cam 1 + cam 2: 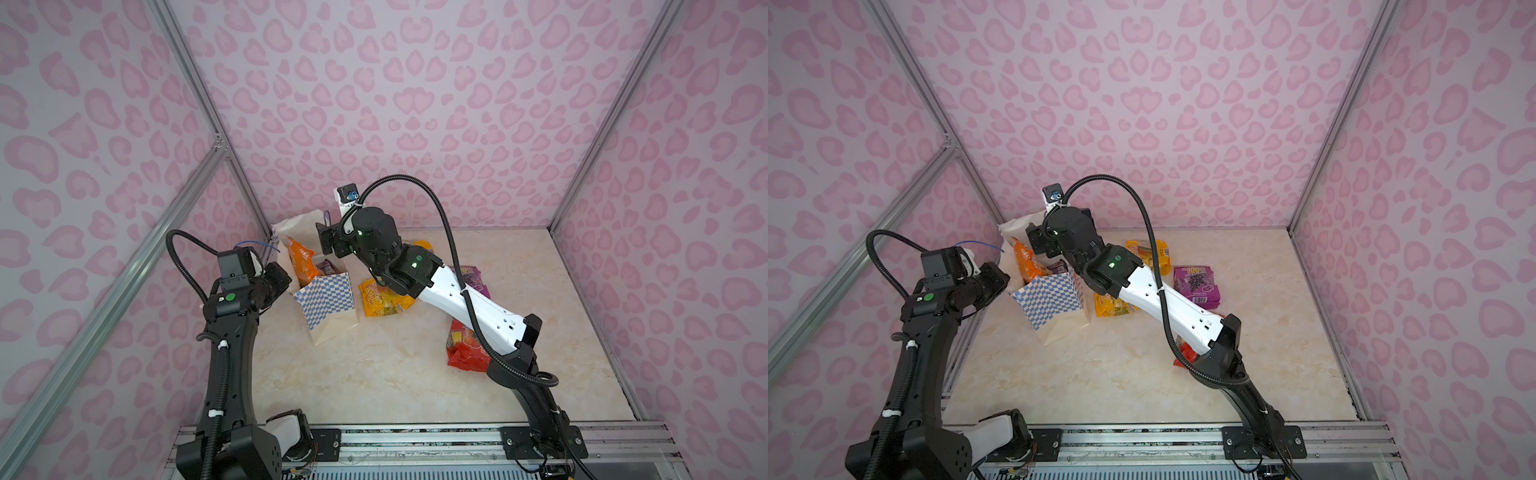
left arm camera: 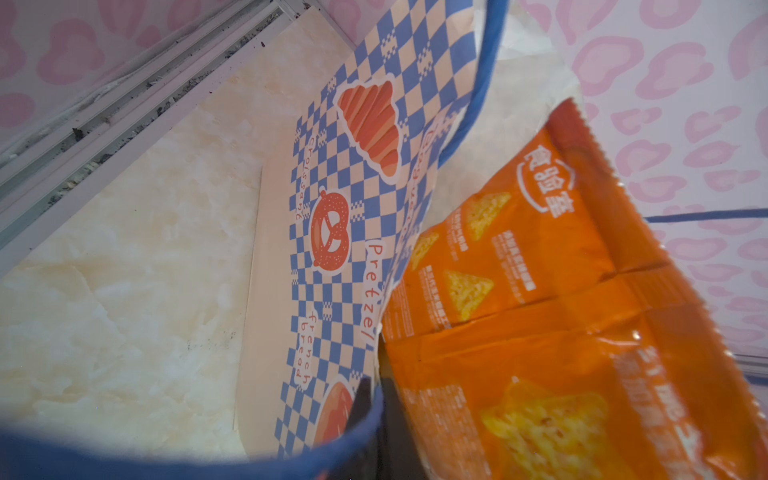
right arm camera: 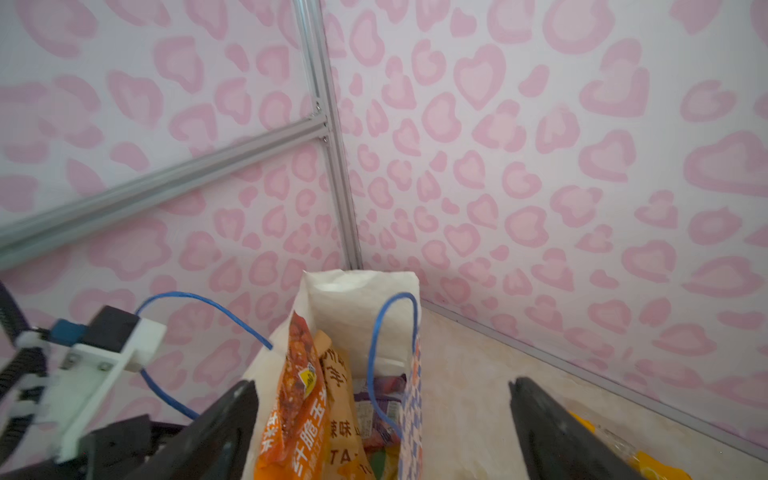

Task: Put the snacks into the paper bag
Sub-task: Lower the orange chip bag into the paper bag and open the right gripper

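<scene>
Cream marbled surface (image 1: 374, 374), enclosed on 3 sides by lilac walls (image 1: 415, 104) printed with pink hearts, aluminium posts (image 1: 195, 83) at the corners. Paper bag (image 1: 328, 307) stands open at the rear left — printed "Pretzel", "croissant", "french bread". Orange packet (image 2: 540, 332), Chinese lettering, sits inside it; purple packet (image 1: 1196, 286) marked "100%", yellow packet (image 1: 384, 301) and red packet (image 1: 465, 349) lie on the surface beside. Left pincer (image 1: 279, 275) clamped on the bag's rim; right pincer (image 3: 382, 384) spread wide above its mouth

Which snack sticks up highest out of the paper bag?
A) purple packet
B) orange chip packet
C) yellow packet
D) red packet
B: the orange chip packet stands on end, rising well above the rim of the paper bag.
</scene>
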Robot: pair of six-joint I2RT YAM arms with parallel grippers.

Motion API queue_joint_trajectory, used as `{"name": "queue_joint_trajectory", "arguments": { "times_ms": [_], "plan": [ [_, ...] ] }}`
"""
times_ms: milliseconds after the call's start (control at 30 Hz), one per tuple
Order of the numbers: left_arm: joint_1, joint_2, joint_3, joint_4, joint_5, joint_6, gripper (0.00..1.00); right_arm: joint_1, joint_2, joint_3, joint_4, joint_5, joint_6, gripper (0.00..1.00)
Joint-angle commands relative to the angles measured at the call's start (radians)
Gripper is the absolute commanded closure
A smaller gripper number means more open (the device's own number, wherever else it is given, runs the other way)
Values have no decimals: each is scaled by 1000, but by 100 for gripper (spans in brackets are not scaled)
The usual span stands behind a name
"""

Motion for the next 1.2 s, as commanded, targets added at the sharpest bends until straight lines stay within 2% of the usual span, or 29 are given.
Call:
{"name": "queue_joint_trajectory", "arguments": {
  "times_ms": [0, 233, 333, 433, 567, 700, 833, 967, 1000, 1067, 1100, 1167],
  "plan": [
    [-2, 29, 18, 23, 25, -10, 93, -17, 29, 0, -66, -75, 28, 3],
    [-3, 142, 94, 4, 48, -46, 93, -52, 222, 251, -148, -170, 77, 5],
    [-2, 184, 126, -1, 146, -67, 95, -64, 217, 208, -107, -212, 105, 8],
    [-3, 134, 114, -5, 124, -62, 95, -68, 196, 147, -54, -215, 107, 17],
    [-2, 65, 103, -32, 103, -25, 91, -81, 202, 144, -8, -268, 114, 38],
    [-2, 51, 94, -81, 110, 27, 90, -82, 200, 145, 41, -333, 114, 75],
    [2, 44, 84, -124, 23, 59, 90, -80, 185, 140, 64, -392, 107, 98],
    [6, 57, 125, -125, -40, 76, 89, -84, 163, 129, 44, -392, 98, 100],
    [5, 72, 132, -114, -27, 80, 89, -87, 151, 117, 39, -384, 102, 100],
    [-1, 140, 176, -126, 70, 111, 89, -95, 119, 73, 38, -360, 109, 100],
    [-14, 190, 215, -160, 103, 138, 92, -101, 99, 41, 38, -345, 117, 100],
    [-52, 244, 245, -197, 109, 165, 95, -113, 42, -32, 47, -333, 134, 100]
  ]
}}
